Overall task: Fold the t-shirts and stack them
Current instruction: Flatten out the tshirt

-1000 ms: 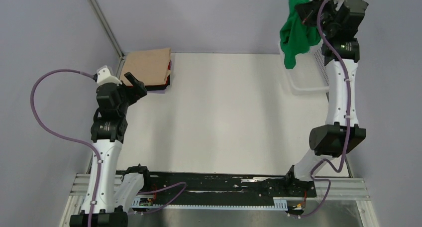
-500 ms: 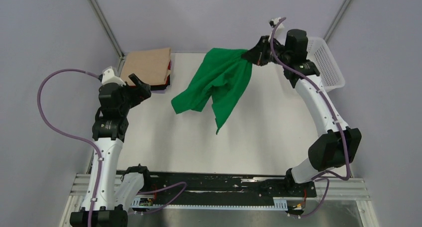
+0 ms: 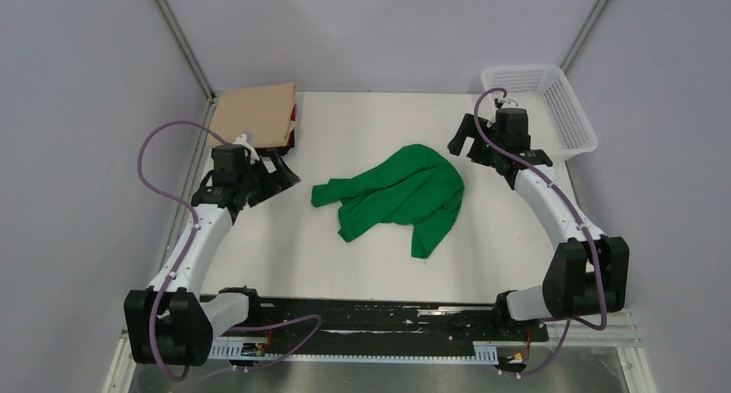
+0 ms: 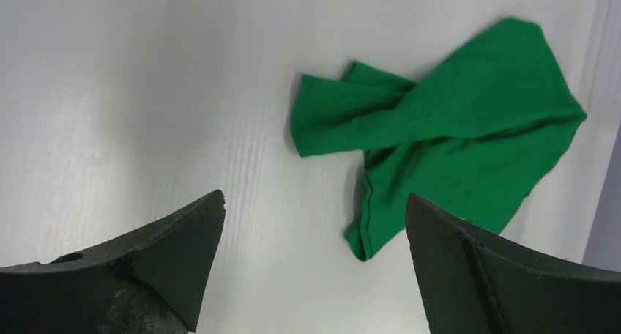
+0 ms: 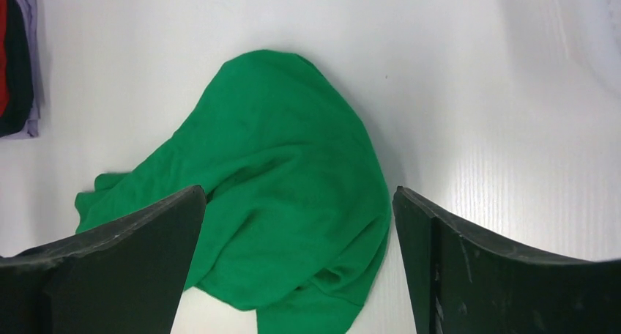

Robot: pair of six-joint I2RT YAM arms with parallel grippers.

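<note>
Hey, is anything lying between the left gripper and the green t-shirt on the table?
Nothing visible does. Only bare table separates the open left gripper from the crumpled green t-shirt, which lies at mid-table.

soft matt cloth green t-shirt on smooth white table, plastic mesh basket

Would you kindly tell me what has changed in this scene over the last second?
The right end effector swung the green t-shirt down from high at the far right and let it go. It now lies crumpled in the middle of the table. The left end effector moved inward toward it, open throughout. The folded stack stayed put.
</note>
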